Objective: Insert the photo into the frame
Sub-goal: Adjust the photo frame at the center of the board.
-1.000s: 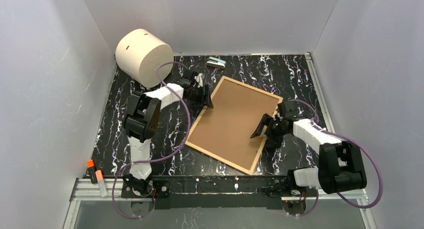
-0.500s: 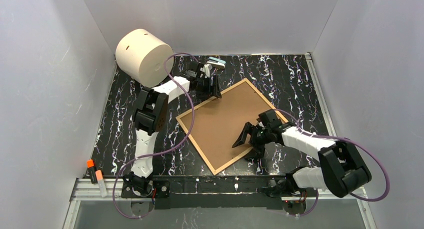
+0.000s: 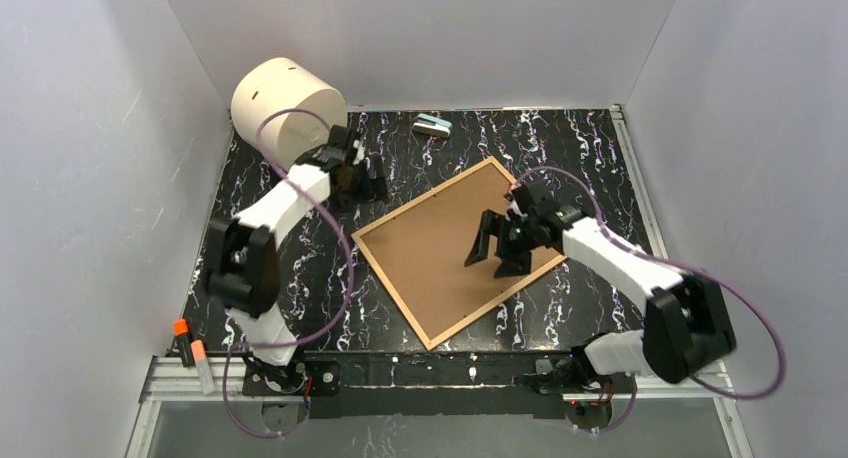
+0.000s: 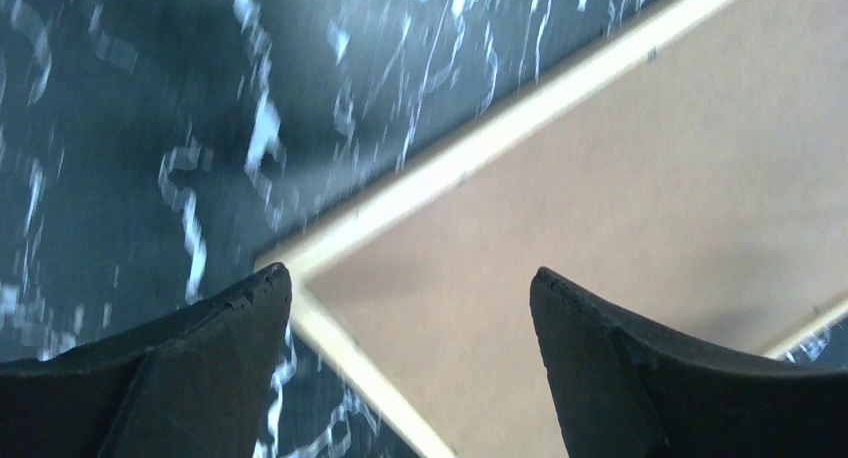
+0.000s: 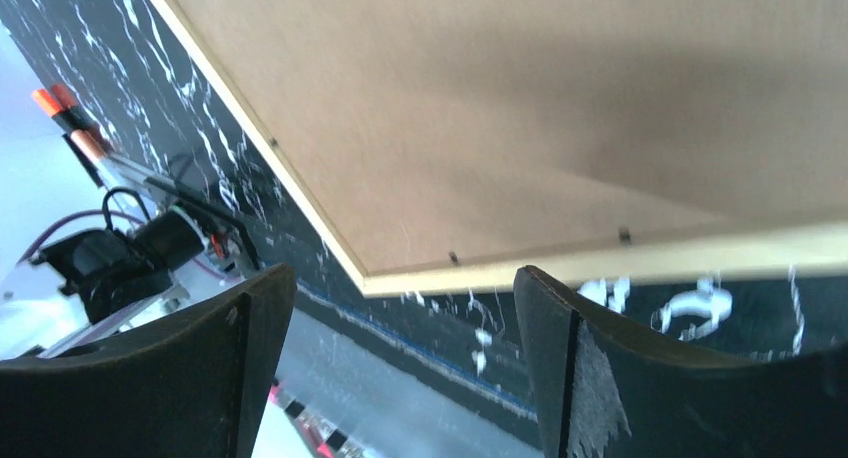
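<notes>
Quickly: the frame [image 3: 440, 253] lay flat at the middle of the table [image 3: 580, 148], brown fibreboard back up, turned so one corner pointed to 12 o'clock and another to 6. The photo was not visible in any view. It could have been under the backing, face down, or out of shot; no way to tell. Back-up was probably so the retaining tabs could be reached; small dark tabs showed along the wood edge in the right wrist view.

The right gripper [image 3: 497, 256] hung over the frame's 3 o'clock half, jaws spread wide, nothing between them. Its own camera showed backing board and frame edge past the fingers [image 5: 240, 348]. Likely poised to press or slide the board, though contact could not be confirmed.

The left gripper [image 3: 372, 186] sat off the frame at about 10 o'clock from it, above bare table, jaws also spread and empty; its wrist view looked down on the frame's corner just ahead of the fingertips [image 4: 250, 298].

Further out: a cream cylinder [image 3: 285, 108] at 10 o'clock, a small grey-blue object [image 3: 432, 126] at 12, orange-capped markers [image 3: 190, 343] at 8 on the near rail.
</notes>
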`<state>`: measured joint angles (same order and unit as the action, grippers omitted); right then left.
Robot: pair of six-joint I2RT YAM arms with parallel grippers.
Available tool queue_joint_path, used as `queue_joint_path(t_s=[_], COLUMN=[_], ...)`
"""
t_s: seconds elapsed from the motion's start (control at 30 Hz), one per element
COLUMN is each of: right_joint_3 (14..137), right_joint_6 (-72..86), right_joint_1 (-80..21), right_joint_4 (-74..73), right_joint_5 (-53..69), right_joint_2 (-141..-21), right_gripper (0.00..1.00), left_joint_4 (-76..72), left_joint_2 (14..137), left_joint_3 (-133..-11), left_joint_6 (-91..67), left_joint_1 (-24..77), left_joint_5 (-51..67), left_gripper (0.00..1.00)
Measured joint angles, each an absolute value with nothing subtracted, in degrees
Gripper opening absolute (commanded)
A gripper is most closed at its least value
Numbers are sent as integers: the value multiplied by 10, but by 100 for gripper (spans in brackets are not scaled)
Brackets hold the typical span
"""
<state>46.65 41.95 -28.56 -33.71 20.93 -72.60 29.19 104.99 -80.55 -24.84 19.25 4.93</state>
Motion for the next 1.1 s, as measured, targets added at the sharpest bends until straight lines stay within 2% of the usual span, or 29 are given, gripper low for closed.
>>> queue_joint_path(t_s=[0.1,0.17,0.27,0.4,0.57,0.73,0.83,1.0,1.1], right_joint_3=[545,600,676,686,678,678,679,718,760], right_joint_6=[372,352,337,351,402,431,442,471,488], right_joint_1=[-285,-285,-285,-285,-293,-315,-327,-333,-333], right_joint_4=[-324,-319,-281,-224,-144,-90,-74,-36,-12], right_joint_5=[205,206,232,282,331,340,340,356,361], right_joint_2=[-822,-889,-986,-1027,-1036,-1061,-1077,-1134,-1178], right_gripper=[83,79,76,73,67,61,58,46,42], left_joint_4=[296,299,286,257,226,196,199,183,170], left_joint_2=[918,854,822,850,870,899,924,974,1018], left_joint_3=[-700,-639,-560,-482,-472,-474,-496,-545,-589], left_joint_6=[-298,-334,-383,-422,-429,-411,-395,-350,-325], left_joint_1=[197,203,214,225,229,228,220,195,171], left_joint_5=[28,31,56,102,129,117,120,140,167], left_gripper=[84,78,65,54,40,23,19,11,10])
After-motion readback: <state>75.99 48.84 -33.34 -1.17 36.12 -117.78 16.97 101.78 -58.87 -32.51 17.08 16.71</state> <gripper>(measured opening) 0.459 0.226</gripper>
